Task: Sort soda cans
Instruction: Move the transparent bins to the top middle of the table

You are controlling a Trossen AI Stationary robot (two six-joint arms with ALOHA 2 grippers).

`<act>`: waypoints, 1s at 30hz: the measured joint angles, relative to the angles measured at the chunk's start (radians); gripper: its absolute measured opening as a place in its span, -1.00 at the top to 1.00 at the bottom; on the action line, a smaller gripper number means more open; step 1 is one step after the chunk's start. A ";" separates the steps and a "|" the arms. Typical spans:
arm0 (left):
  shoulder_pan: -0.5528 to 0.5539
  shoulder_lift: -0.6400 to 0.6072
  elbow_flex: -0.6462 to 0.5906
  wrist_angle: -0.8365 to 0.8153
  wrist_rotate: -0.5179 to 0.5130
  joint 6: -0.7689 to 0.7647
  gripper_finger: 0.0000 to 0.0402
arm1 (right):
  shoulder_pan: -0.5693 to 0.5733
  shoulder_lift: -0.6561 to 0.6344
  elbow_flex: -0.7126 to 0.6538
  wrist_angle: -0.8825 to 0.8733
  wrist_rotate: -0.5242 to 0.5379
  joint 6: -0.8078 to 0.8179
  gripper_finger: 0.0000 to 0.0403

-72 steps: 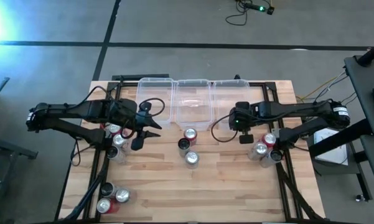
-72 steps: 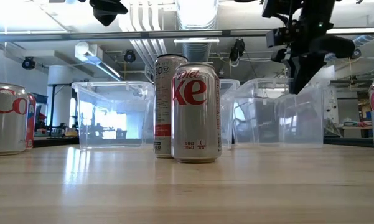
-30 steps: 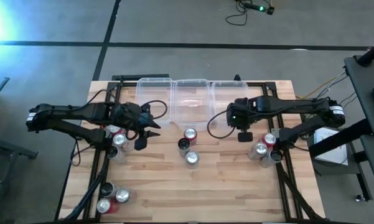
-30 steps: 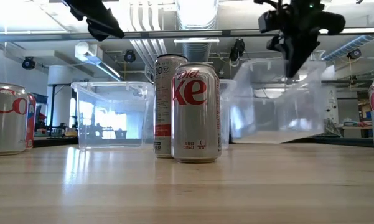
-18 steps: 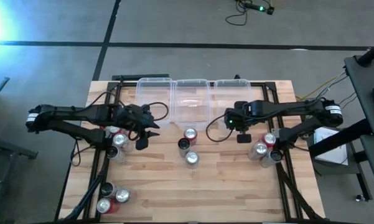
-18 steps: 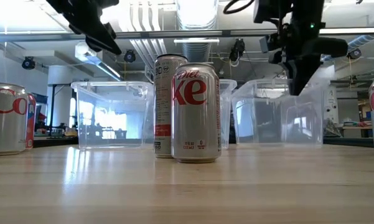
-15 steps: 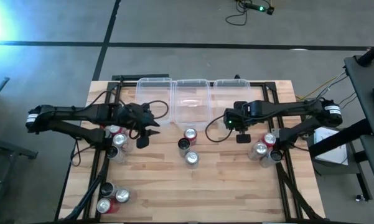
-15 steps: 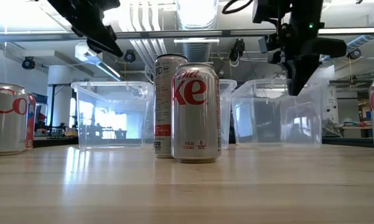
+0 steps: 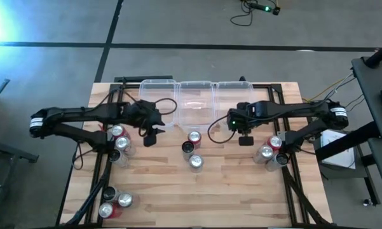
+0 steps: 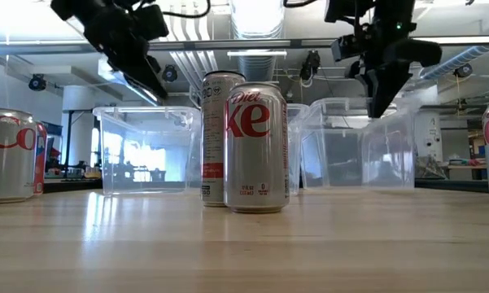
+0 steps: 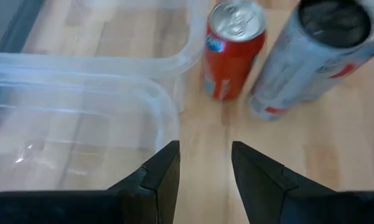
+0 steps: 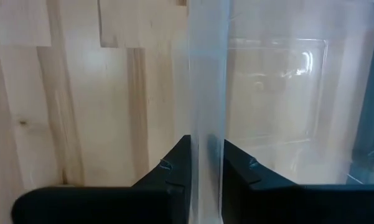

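Observation:
Three soda cans stand mid-table: a red one (image 9: 194,137), a black one (image 9: 187,148) and a silver-grey one (image 9: 196,161). Other groups of cans stand at the left edge (image 9: 119,143), the near-left corner (image 9: 114,201) and the right edge (image 9: 271,151). My left gripper (image 9: 150,136) hangs open in the air beside the left bin's (image 9: 157,105) near right corner. Its wrist view shows the red can (image 11: 233,50) and the black can (image 11: 311,56) ahead. My right gripper (image 9: 240,129) is starting to open on the right bin (image 9: 232,102). My right gripper straddles the right bin's near wall (image 12: 205,124) at its rim, right of the wall's middle, with one finger inside the bin and one outside. The fingers (image 10: 380,102) come from above, pointing down. The bin stands flat on the table.
A middle clear bin (image 9: 197,105) stands between the other two along the far edge. Bare wood (image 9: 241,191) lies across the near middle and near right of the table. Arm cables loop over the bins.
The right bin was tipped up in my right gripper a second ago. It has come down flat and slid a little toward the table's left, up to the middle bin. My left gripper has moved down and toward the centre cans.

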 joint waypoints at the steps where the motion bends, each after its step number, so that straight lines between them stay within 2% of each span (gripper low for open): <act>1: 0.000 0.007 0.000 0.000 -0.015 0.004 0.36 | 0.000 0.000 0.007 -0.007 0.000 0.005 0.68; 9: 0.013 0.062 0.006 0.014 -0.041 0.054 0.35 | 0.000 -0.001 0.076 -0.040 0.001 0.034 0.30; 20: 0.022 0.033 0.034 -0.015 -0.072 0.078 0.35 | 0.001 -0.002 0.140 -0.022 0.003 0.032 0.09; 25: 0.047 0.043 0.035 -0.029 -0.072 0.124 0.35 | 0.001 -0.002 0.156 0.132 -0.002 -0.011 0.09; 30: 0.055 0.080 0.035 -0.059 -0.063 0.138 0.35 | 0.001 0.015 0.136 0.316 -0.100 -0.060 0.10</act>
